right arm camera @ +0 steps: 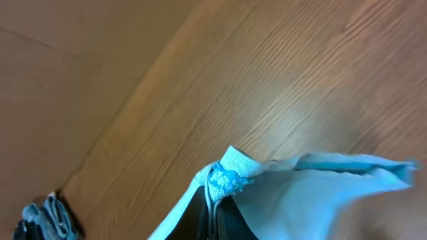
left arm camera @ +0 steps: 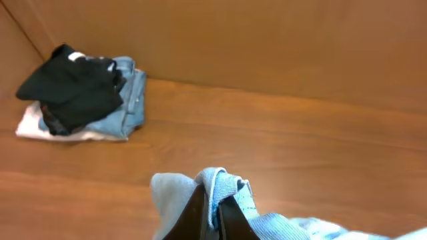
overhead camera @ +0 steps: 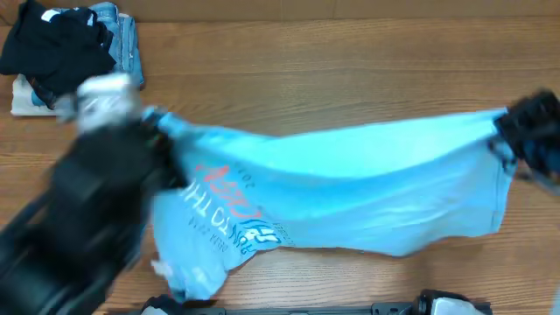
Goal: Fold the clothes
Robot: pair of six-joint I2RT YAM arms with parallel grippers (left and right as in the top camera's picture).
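The clothes, a sky-blue T-shirt (overhead camera: pixel 350 184) with red and white lettering, hang stretched across the table between both arms. My left gripper (overhead camera: pixel 156 122) is shut on one corner of the fabric at the left, blurred in the overhead view; the left wrist view shows its dark fingers (left arm camera: pixel 193 217) pinching a bunched hem of the T-shirt (left arm camera: pixel 223 187). My right gripper (overhead camera: pixel 512 122) is shut on the opposite corner at the far right. In the right wrist view a folded seam of the T-shirt (right arm camera: pixel 230 175) sticks out from between its fingers (right arm camera: pixel 193 217). The shirt's lower edge sags to the wood.
A pile with a black garment (overhead camera: pixel 52 44) on blue denim jeans (overhead camera: pixel 127 39) lies at the back left corner, also visible in the left wrist view as the pile (left arm camera: pixel 80 93). A brown wall (left arm camera: pixel 267 47) borders the wooden table (overhead camera: pixel 350 79) at the back.
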